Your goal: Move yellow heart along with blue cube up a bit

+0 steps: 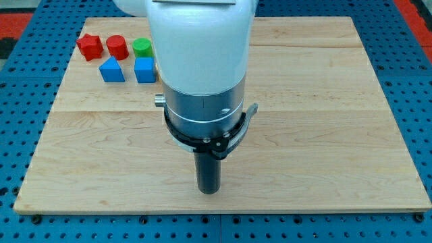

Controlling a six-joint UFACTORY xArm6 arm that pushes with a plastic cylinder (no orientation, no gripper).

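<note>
My tip [208, 191] rests low on the worktop [324, 135], well apart from the blue cube [144, 69] at top left; no yellow heart shows, perhaps hidden behind my arm, and I have no fingers.

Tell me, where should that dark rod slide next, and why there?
Probably toward the view's upper left, ending just below the blue cube. My tip now sits low on the board, far from the cluster of blocks, touching none. The cube has to be pushed from beneath to go up. The yellow heart does not show; the arm's white body may hide it, so I would approach slowly.
</note>
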